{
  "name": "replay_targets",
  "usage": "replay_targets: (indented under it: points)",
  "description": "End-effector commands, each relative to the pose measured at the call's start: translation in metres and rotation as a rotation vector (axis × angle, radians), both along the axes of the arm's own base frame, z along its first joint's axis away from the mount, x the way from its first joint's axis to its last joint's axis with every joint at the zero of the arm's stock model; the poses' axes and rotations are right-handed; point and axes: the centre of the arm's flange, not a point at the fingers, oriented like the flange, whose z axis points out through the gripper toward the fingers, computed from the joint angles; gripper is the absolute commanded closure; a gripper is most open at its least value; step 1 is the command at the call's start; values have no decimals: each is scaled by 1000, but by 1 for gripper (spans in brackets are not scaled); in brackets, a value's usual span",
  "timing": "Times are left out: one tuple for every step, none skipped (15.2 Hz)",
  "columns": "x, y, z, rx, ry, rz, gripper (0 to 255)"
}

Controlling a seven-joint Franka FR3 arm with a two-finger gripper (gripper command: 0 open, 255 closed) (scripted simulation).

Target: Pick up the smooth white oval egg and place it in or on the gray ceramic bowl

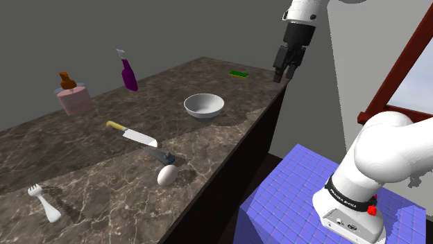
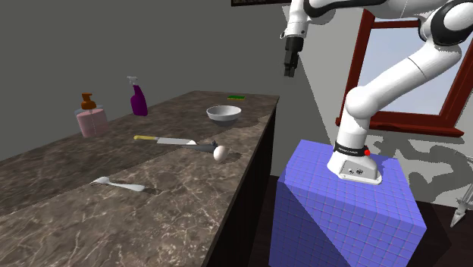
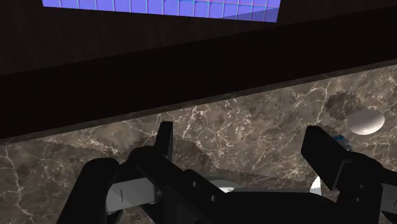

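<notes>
Tool (image 1: 281, 73) hangs high with its two fingers apart and nothing between them. It points down over the edge of the table (image 1: 83, 159), at 2 o'clock from the bowl in the shoulder view. One white arm (image 1: 378, 159) rises from the blue stand (image 1: 298, 187) and bends over at the top. On the table I count one white egg (image 1: 166, 175), at 7 o'clock from the one grey bowl (image 1: 204, 105) and well apart from it. I count also one knife (image 1: 132, 134), one purple spray bottle (image 1: 129, 73), one pink soap dispenser (image 1: 73, 98), one green sponge (image 1: 239, 73) and one white fork (image 1: 44, 202).
</notes>
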Motion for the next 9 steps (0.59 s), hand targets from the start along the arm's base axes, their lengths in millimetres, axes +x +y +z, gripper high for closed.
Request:
replay_targets:
  points:
    - [0,0,0,0,0,0,0]
    - [0,14,-3,-8,8,-22,0]
    - [1,28,-7,-15,16,-44,0]
    - [2,42,-10,-23,24,-66,0]
    - [3,56,-14,-30,32,-89,0]
    - [4,69,-18,-38,40,-111,0]
    - [6,83,-22,-46,47,-133,0]
    - [8,97,-26,-53,55,-155,0]
    - [10,110,-30,-61,63,-177,0]
